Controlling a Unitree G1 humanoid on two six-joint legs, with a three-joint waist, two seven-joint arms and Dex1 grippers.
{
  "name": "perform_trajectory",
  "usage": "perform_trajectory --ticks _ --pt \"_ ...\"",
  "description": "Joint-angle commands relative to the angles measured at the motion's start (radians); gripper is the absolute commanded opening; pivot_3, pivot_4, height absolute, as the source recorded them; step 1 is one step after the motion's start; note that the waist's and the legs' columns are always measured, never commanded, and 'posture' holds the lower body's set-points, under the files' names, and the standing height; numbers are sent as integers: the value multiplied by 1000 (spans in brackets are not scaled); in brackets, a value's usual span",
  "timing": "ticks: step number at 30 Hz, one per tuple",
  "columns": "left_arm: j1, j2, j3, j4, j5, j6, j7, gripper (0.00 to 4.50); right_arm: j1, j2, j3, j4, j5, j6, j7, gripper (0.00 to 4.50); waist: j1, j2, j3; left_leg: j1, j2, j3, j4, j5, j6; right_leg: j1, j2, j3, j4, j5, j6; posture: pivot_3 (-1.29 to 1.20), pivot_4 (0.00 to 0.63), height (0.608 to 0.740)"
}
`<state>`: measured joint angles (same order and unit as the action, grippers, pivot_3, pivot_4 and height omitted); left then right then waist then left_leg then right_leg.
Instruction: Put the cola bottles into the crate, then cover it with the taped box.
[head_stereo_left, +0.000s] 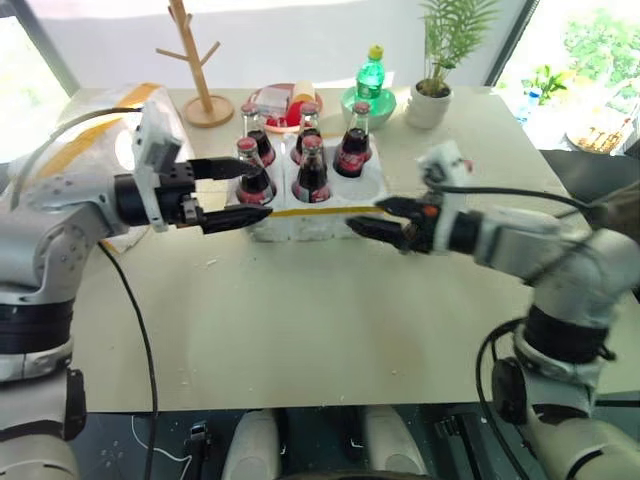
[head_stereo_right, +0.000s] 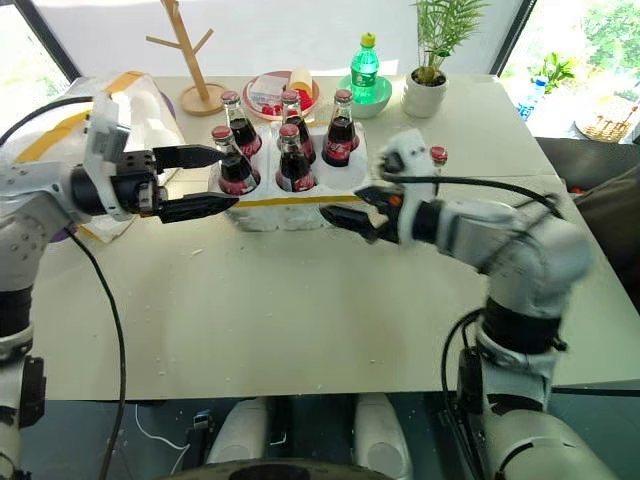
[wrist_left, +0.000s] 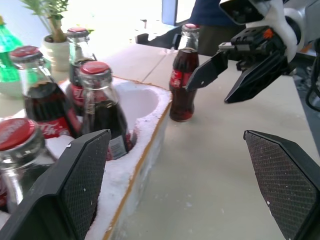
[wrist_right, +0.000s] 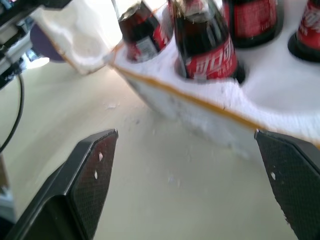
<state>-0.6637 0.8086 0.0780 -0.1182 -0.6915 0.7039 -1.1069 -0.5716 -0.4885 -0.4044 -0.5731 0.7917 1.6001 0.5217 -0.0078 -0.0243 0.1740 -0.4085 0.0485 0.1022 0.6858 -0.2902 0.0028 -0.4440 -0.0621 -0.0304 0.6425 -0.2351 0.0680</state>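
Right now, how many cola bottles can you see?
6 cola bottles. Five stand in the crate: three in the back row, two in the front row. One stands on the table beside the crate. None seems hidden.

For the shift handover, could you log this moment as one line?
crate: five cola bottles | sixth bottle: on table | left gripper: open | right gripper: open
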Motion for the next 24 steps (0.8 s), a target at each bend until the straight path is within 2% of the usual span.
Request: perform_trajectory --ticks 1,4,6,13,24 --pt "-51 -15 -18 22 23 -41 -29 4500 119 -97 -108 -96 90 14 -19 4475 0 0 0 0 0 0 -1 0 0 0 0 0 -1 0 0 0 150 740" --pt "-73 -29 -34 44 34 -52 -48 4500 182 -136 -132 -120 34 -1 -70 4475 -12 0 0 1 -1 0 -1 0 0 0 0 2 -1 0 0 0 150 740" --pt "-86 -40 -44 51 41 -55 -58 4500 221 -152 -106 -114 -37 -97 -115 4475 -12 0 0 1 0 -1 -1 0 0 0 1 2 -1 0 0 0 150 740" --pt "-97 -71 -57 32 38 -47 -62 4500 263 -59 -27 -36 -186 -409 -205 4475 -6 0 0 1 -1 -1 -1 0 0 0 2 2 -1 0 0 0 150 740" --pt "-83 -62 -44 -19 32 -21 -45 4500 157 53 190 339 -365 -798 -206 4475 -6 0 0 1 -1 -1 -1 0 0 0 2 2 -1 0 0 0 150 740"
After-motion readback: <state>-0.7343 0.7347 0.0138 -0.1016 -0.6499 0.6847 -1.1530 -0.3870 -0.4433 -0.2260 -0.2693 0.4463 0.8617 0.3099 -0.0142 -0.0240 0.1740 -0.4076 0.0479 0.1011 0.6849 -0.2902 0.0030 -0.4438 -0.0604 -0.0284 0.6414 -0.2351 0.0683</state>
